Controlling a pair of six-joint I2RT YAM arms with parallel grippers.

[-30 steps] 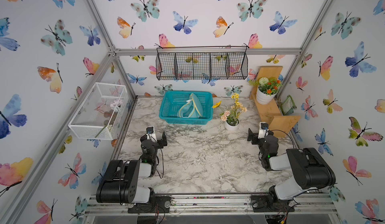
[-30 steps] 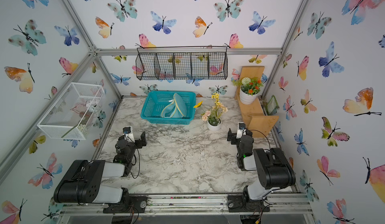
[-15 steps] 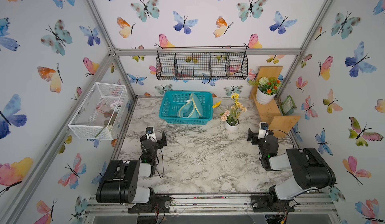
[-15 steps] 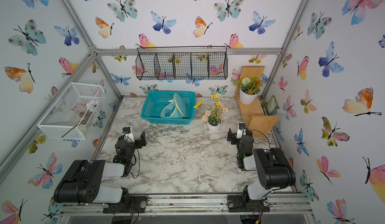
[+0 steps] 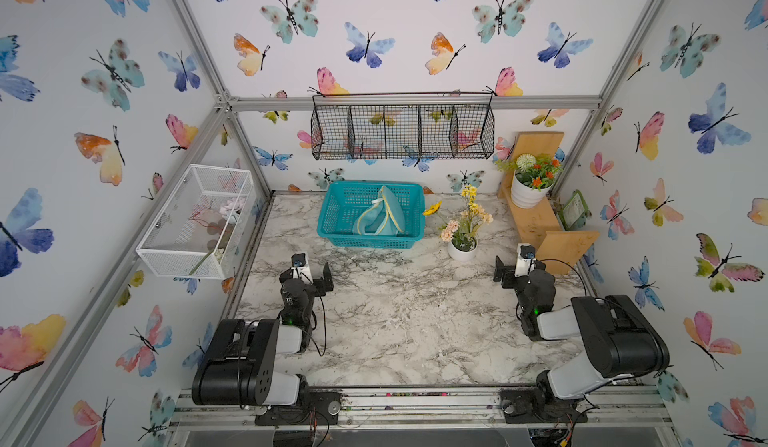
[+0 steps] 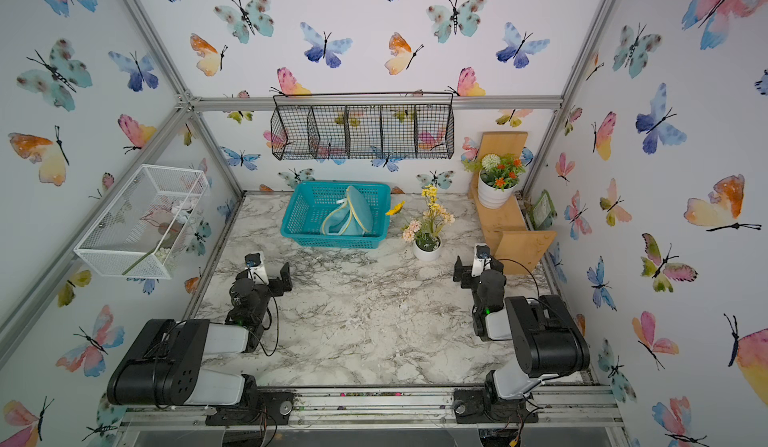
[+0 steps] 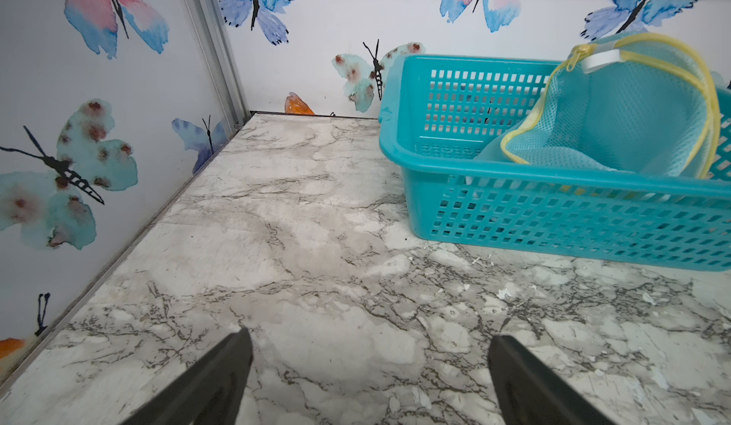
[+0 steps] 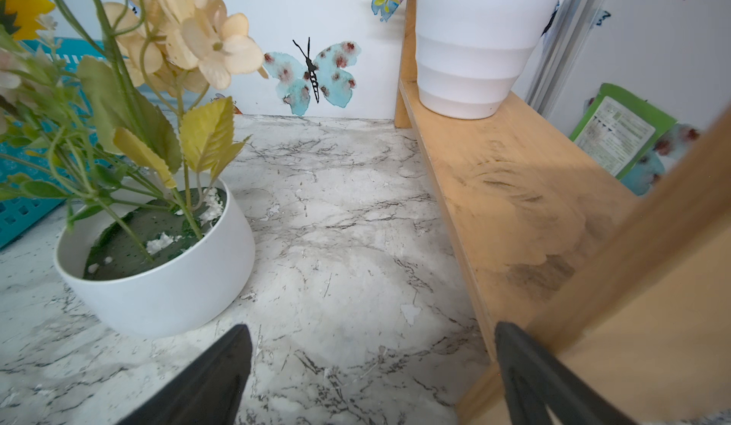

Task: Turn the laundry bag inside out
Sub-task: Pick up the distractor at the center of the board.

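A: Where is the laundry bag point(image 5: 380, 218)?
B: Inside the teal basket point(image 5: 365, 239), toward its right end. The basket sits at the back of the tabletop point(image 5: 399, 320), close to the rear wall. The bag is slumped and partly folded. One round end leans up and pokes above the basket rim.

A: Detail on it?
B: Left wrist view shows light-turquoise mesh, with yellow piping point(image 7: 712, 118) looping round the edge. A small white ribbon point(image 7: 599, 60) sits at the top. Both arms are well apart from it.

A: Left tool point(image 7: 368, 340)?
B: Fingers spread wide, only bare marble between them. It is low over the tabletop on the left side, pointing at the back wall. The basket lies ahead and to its right.

A: Right tool point(image 8: 372, 330)?
B: Spread wide too, only tabletop between the fingers. It is low on the right side, between the small white flower pot point(image 8: 158, 284) and the wooden shelf point(image 8: 514, 189). One finger sits just beside the shelf's near end board; I can't tell whether they touch.

A: Anything else?
B: A white planter point(image 5: 525, 193) with orange blooms stands on the shelf. A black wire basket point(image 5: 403, 133) hangs on the rear wall above the teal basket. A white mesh box point(image 5: 195, 224) is fixed to the left wall.
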